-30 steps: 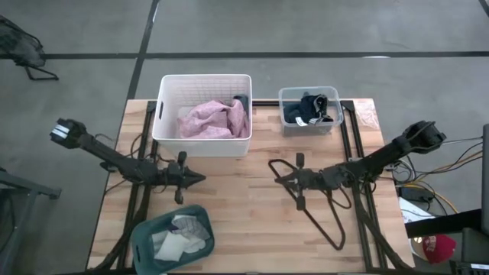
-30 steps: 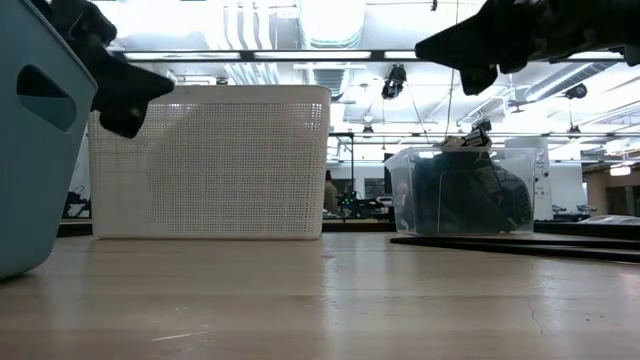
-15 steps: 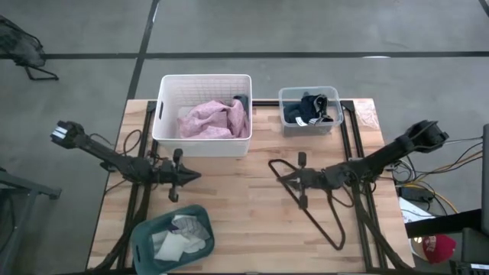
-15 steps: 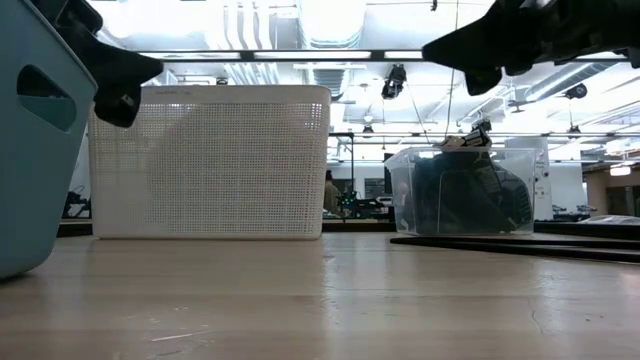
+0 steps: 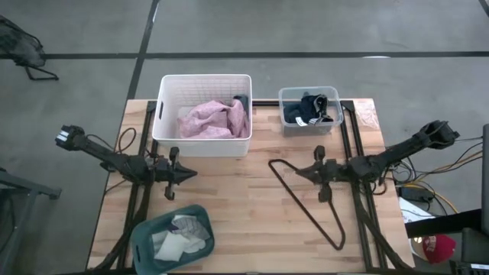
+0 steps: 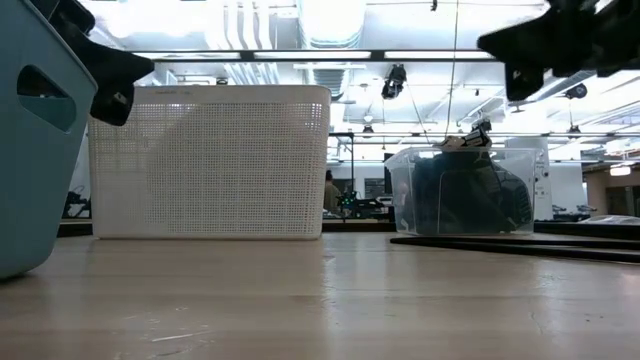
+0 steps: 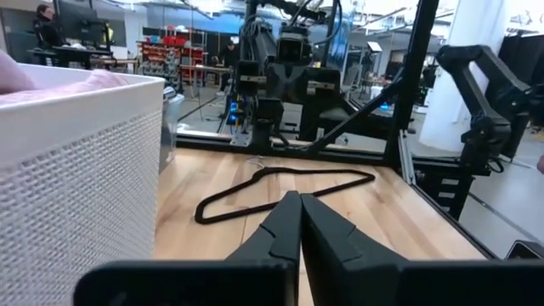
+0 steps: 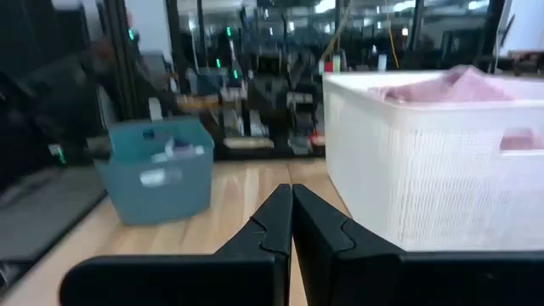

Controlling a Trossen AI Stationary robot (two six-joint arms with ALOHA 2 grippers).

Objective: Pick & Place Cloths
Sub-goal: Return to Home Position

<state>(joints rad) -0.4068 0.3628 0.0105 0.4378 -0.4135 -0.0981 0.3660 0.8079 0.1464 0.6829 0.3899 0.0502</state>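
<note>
In the white basket lies a crumpled pink garment, just beyond the left gripper. Pale socks fill the teal bin near it. Both it and the right gripper are clenched, empty.

I'm looking at a pale planked wooden bench that stands on a smooth grey concrete floor. A dark straight seam crosses the floor beyond the bench. Off the bench's right side lie loose cables and a red cap. Above and behind the bench, white ceiling ducts run beside bright strip lights, and black metal racks crowd the room past it.
</note>
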